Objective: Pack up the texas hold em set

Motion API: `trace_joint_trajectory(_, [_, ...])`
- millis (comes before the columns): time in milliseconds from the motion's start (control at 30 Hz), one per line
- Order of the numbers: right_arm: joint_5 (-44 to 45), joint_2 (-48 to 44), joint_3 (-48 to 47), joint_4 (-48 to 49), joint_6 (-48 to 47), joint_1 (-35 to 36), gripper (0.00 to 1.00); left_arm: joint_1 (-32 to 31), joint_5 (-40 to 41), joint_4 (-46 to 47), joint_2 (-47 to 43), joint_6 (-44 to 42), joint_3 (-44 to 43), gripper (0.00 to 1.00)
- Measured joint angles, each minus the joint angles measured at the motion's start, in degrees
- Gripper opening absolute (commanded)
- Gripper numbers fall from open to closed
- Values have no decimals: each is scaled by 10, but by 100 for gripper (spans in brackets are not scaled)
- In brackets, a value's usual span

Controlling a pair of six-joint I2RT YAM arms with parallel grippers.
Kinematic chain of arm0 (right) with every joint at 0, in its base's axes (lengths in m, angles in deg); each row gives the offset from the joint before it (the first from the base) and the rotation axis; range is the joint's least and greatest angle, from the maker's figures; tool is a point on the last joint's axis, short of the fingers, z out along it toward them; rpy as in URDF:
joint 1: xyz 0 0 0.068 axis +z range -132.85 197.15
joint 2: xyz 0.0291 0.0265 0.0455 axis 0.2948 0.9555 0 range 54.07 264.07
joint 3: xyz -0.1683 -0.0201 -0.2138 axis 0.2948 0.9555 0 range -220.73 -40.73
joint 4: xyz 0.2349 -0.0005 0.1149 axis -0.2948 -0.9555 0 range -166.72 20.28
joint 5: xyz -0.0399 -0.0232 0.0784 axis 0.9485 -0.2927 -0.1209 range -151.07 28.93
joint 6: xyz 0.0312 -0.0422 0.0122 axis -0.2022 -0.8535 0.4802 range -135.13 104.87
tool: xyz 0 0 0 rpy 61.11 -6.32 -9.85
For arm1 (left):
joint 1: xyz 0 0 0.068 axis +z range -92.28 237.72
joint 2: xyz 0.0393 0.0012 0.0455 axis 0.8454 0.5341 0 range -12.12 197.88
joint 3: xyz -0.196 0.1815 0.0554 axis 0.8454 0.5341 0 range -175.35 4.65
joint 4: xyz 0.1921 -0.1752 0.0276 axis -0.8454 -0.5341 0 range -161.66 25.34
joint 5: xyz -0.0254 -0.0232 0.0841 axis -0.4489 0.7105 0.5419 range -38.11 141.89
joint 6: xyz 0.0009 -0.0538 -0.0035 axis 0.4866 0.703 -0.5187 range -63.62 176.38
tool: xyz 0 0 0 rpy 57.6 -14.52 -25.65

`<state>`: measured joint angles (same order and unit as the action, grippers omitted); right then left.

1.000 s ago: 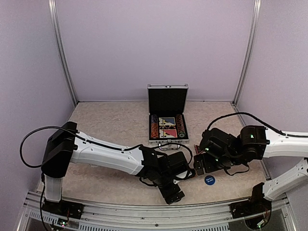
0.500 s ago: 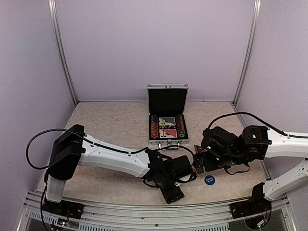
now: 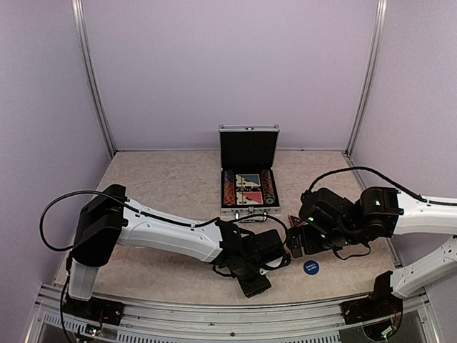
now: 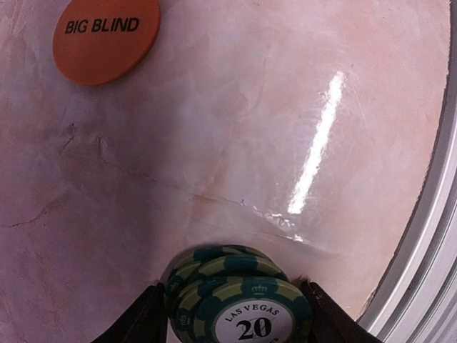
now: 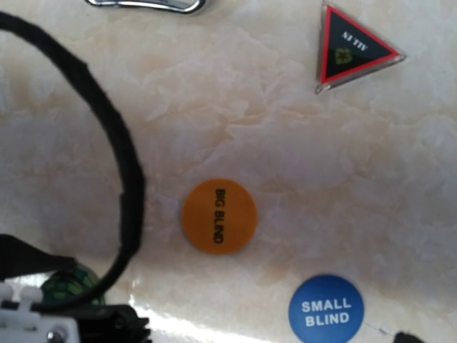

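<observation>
Table: we see a pale marbled top under both tools; a metal rail runs close by the left gripper, at the right edge of its wrist view.
Briefcase: the silver briefcase lies open well beyond both grippers, on the side away from the arm bases, with its black-lined lid upright. Card decks sit in its middle with reddish chips to either side.
Left gripper: low over the table, the left gripper has a dark finger close by each side of the chip stack. We cannot tell whether they press on it or only flank it.
Right gripper: the right gripper hangs spread wide above the table with nothing between its fingers (its wrist view shows only a sliver of them).
Cable: a black cable loops across the left of the right wrist view.
Handle: the case's silver handle just shows at that view's top edge.
Chip stack: the green-and-white chip stack stands on the table between the left fingers, its top chip reading "LAS VEGAS 20".
Triangular marker: the dark, red-edged triangular marker lies flat below the right gripper, near the case.
Orange disc: the orange disc, marked "BIG BLIND", lies flat directly under the right gripper and ahead of the left one.
Blue disc: the blue disc, marked "SMALL BLIND", lies near the orange one, apart from it.
</observation>
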<state>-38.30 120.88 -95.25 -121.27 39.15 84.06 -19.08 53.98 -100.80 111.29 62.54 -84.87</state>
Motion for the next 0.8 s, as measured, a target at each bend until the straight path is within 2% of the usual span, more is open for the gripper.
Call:
trace_joint_trajectory(267, [0, 0, 0, 6, -5, -1, 100, 2, 2, -3, 6, -1, -9, 51])
trace_joint_trajectory(467, [-1, 0, 0, 9, -7, -4, 100, 2, 3, -3, 8, -1, -12, 39])
trace_joint_trajectory(800, [-4, 1, 5, 15, -9, -7, 100, 2, 3, -4, 8, -1, -14, 32])
